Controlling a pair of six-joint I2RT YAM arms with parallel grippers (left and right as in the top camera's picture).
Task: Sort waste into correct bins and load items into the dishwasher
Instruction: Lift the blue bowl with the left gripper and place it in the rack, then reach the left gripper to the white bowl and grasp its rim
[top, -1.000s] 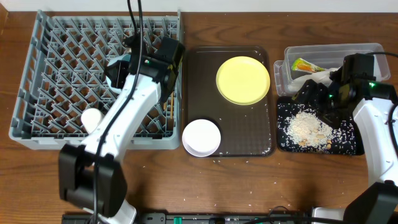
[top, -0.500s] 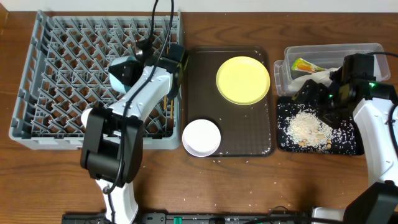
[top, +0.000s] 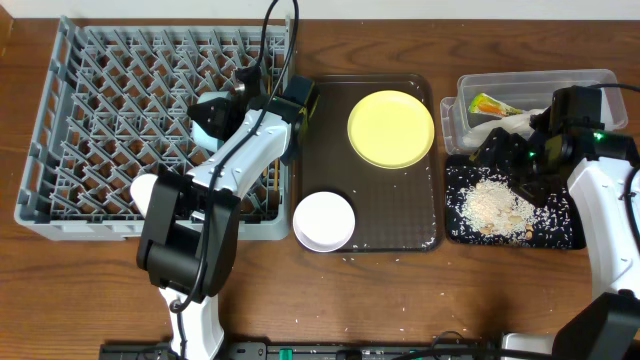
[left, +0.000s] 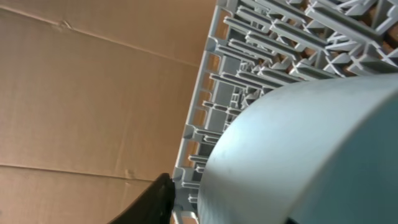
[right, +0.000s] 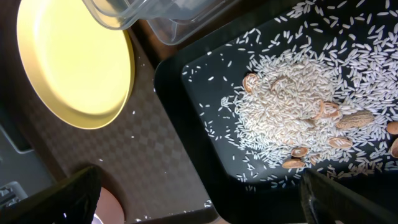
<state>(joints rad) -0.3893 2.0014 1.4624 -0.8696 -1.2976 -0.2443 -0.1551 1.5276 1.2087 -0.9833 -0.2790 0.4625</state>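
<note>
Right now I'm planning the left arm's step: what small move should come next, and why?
Probably open the left gripper wide and lift clear: the light blue bowl is at the pegs of the grey rack, grip unclear, while the yellow plate and white bowl wait on the brown tray.

1. Dark brown wood table (top: 500, 290), grain running left to right. It fills nearly all of the overhead view.
2. The table finish has low sheen and no hard glare. Light is soft and even, and shadows on the wood are short and faint.
3. A pale strip (top: 420, 6) runs along the table's far edge in overhead. Wall or backing board, can't tell.
4. A black rail (top: 330, 352) sits at the near edge, cut off by the frame, with a small green spot on it.
5. In the left wrist view, a tan cardboard-like panel (left: 93, 93) fills the left half. It's flat, with a few straight creases and a small scuff near the top.
</note>
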